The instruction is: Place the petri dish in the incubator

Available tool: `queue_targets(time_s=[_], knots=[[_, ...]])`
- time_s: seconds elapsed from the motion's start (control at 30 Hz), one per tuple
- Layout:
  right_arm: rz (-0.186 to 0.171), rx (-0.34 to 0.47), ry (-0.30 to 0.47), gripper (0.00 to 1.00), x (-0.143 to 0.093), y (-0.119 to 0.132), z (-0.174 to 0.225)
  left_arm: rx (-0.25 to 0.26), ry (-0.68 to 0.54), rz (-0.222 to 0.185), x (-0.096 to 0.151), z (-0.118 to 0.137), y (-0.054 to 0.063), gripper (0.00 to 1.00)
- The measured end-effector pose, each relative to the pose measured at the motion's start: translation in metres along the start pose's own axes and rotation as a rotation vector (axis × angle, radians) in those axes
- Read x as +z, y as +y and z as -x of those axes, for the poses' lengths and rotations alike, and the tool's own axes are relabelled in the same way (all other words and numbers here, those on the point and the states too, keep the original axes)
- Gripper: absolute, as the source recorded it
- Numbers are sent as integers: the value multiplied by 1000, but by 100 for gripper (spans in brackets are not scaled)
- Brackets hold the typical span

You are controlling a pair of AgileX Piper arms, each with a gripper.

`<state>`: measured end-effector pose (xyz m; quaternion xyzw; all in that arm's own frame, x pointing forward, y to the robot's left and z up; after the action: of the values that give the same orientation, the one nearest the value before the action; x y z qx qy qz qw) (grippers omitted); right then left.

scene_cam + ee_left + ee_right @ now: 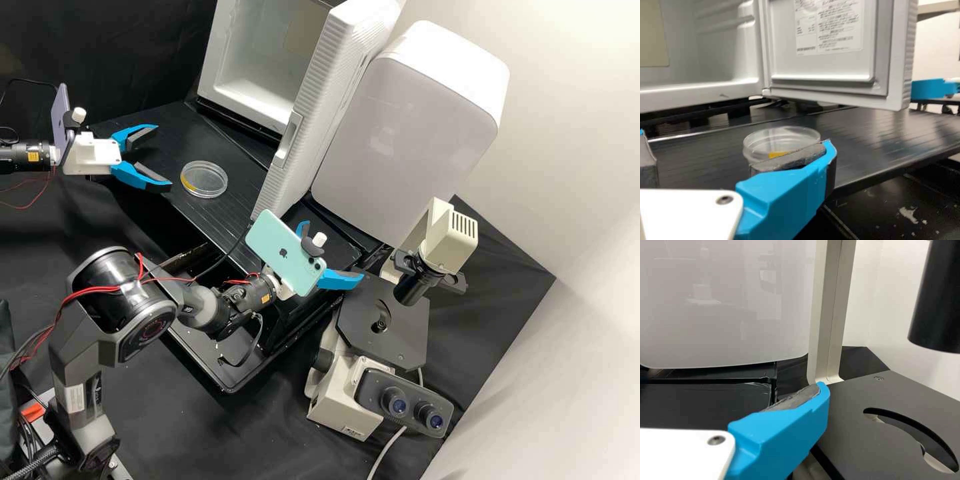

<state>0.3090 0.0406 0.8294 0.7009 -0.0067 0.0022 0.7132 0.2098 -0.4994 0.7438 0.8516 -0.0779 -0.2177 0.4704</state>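
as the high view shows, the left gripper [161, 157] hangs released just beside the petri dish [204, 179].

Clear glossy plastic petri dish [204, 179] on ribbed matt bench [223, 215].

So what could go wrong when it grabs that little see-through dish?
The left arm's open blue-fingered tool could nudge the round clear plastic petri dish across the black ribbed tray instead of gripping it. On the way in, the dish might bump the white incubator's open door.
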Motion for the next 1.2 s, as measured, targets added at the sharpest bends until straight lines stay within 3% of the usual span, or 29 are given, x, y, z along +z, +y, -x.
queue_targets(time_s=[0.4,0.73,1.03,1.2], knots=[[0,0,0,100,0,0,0,43,-9,-35,7,-16,9,100],[0,0,0,100,0,0,0,18,15,-56,4,-25,4,100],[0,0,0,100,0,0,0,-54,29,-55,1,-27,-9,100],[0,0,0,100,0,0,0,-62,20,-51,4,-28,-13,100]])
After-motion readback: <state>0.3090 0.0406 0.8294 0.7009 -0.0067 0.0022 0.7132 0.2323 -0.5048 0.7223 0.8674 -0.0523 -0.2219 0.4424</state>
